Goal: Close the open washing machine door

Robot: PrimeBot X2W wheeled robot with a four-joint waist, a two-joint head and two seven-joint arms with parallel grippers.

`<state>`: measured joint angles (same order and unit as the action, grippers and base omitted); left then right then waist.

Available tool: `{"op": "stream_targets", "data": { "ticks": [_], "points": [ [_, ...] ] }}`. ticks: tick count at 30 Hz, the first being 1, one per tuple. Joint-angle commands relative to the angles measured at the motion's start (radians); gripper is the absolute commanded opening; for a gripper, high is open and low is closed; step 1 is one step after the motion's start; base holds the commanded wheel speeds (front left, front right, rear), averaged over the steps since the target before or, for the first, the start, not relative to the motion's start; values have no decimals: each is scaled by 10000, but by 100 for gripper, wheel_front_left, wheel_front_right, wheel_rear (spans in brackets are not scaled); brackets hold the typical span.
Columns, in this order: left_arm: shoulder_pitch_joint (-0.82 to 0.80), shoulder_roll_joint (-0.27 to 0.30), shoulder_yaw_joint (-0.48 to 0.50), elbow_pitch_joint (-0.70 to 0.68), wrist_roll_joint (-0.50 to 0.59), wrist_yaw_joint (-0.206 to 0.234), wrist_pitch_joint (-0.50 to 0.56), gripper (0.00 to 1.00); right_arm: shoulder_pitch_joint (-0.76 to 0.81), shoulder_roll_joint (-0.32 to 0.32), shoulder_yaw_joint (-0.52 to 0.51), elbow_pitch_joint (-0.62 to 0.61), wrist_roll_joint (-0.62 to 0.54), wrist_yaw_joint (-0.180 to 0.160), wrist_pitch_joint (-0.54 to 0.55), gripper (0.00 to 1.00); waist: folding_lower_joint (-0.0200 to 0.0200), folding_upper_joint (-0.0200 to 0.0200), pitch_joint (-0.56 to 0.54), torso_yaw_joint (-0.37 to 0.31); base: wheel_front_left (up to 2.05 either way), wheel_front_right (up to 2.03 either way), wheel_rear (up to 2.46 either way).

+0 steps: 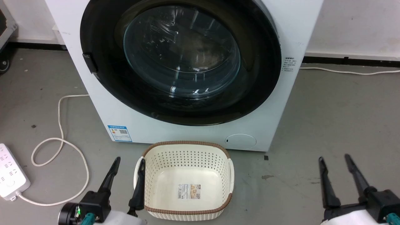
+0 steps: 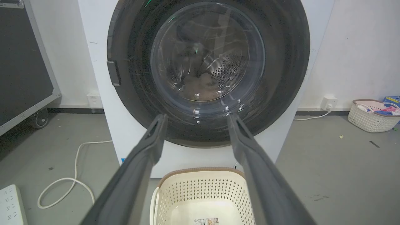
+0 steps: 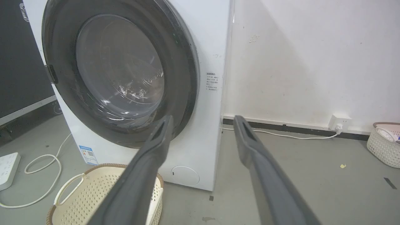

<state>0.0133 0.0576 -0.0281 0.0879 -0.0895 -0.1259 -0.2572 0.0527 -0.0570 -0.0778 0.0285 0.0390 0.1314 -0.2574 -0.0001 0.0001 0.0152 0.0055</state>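
Both arms sit low and back from the washer [image 1: 131, 122], and the door [image 1: 181, 56] lies flat against its front, black ring flush with the white panel, well clear of either gripper. The left gripper [image 1: 129, 161] points up at the door with its fingers spread and empty, and in the head view one finger crosses the left handle of the basket [image 1: 187, 143] on the floor before the machine. Over on the right, the right gripper [image 1: 333, 157] hangs above bare floor, fingers parted too, holding nothing, aimed towards the machine's right front corner.
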Motion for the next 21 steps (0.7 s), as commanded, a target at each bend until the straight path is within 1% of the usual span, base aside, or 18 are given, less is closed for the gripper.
{"op": "stream_targets", "data": {
  "ticks": [1, 2, 3, 21],
  "points": [
    [157, 27, -6, 52, 51, -15, -45, 100, 148, 59, 62, -65, 49, -7, -42, 100, 1, -1, -20, -1, 0, 0, 0],
    [191, 20, -17, 96, 10, -16, -45, 100, 185, 61, 103, -61, 118, -7, -42, 100, 1, -1, -32, 10, 0, 0, 0],
    [218, 12, -56, 155, -99, -20, -45, 0, 203, 62, 135, -56, 163, -7, -42, 0, 1, -1, -43, 28, 0, 0, 0],
    [89, -27, 7, 32, 4, 138, 299, 0, 20, 16, 200, -30, 78, 1, 294, 0, 1, -1, -54, 5, 0, 0, 0]
  ]
}}
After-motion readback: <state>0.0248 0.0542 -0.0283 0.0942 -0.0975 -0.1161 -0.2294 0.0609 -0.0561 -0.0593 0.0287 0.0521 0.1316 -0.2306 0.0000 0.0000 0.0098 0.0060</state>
